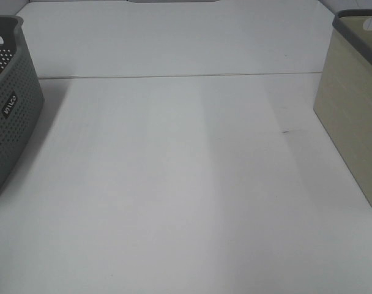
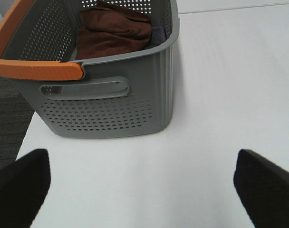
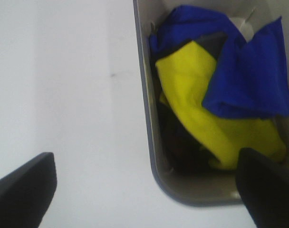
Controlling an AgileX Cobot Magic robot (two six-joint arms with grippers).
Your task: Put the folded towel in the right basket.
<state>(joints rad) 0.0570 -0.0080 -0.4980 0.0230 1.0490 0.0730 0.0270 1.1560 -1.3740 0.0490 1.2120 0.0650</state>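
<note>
White tabletop fills my overhead view, with neither arm showing there; a grey perforated basket sits at the left edge and a beige basket with a grey rim at the right edge, the two well apart.

From the left wrist camera I see the left gripper held above the table, looking down and forward at the grey basket; its two dark fingers stand at opposite sides of the picture — spread wide, with nothing between them but bare table. That basket has an orange handle along its near rim, and inside it lies a folded brown towel, resting against the far wall on something darker that I cannot make out.

The right wrist camera looks down at a slant; the right gripper hangs over the rim of the beige basket, one finger above the table and the other above the basket's inside — jaws wide apart and empty. In that basket I see a yellow cloth under a blue cloth, both crumpled.
</note>
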